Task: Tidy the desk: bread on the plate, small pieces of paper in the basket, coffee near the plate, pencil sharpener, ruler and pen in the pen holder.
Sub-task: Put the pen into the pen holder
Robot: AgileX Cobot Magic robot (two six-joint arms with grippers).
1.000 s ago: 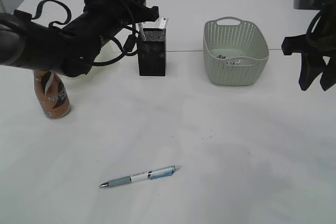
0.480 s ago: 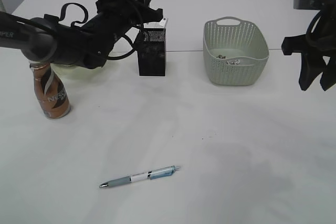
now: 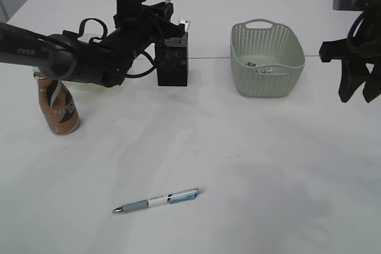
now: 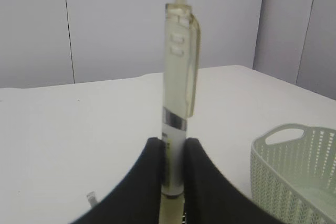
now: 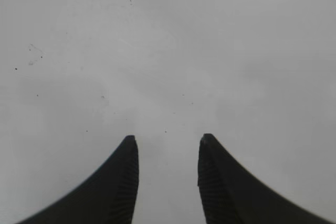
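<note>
Coffee [image 3: 58, 108]: "NESCAFE" label partly legible, upright at desk [image 3: 250, 165] left. Left gripper [image 4: 173, 150]: clamped on pale pen [image 4: 177, 103], above pen holder [image 3: 172, 57]. Right gripper [image 5: 167, 145]: apart, empty.

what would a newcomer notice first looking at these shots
Most striking is the left gripper at the back left of the desk, shut on an upright pale pen above the black mesh pen holder. Next comes the blue pen lying alone near the front edge. The sage-green basket stands back right of centre, and the right gripper hangs open and empty at the far right.
</note>
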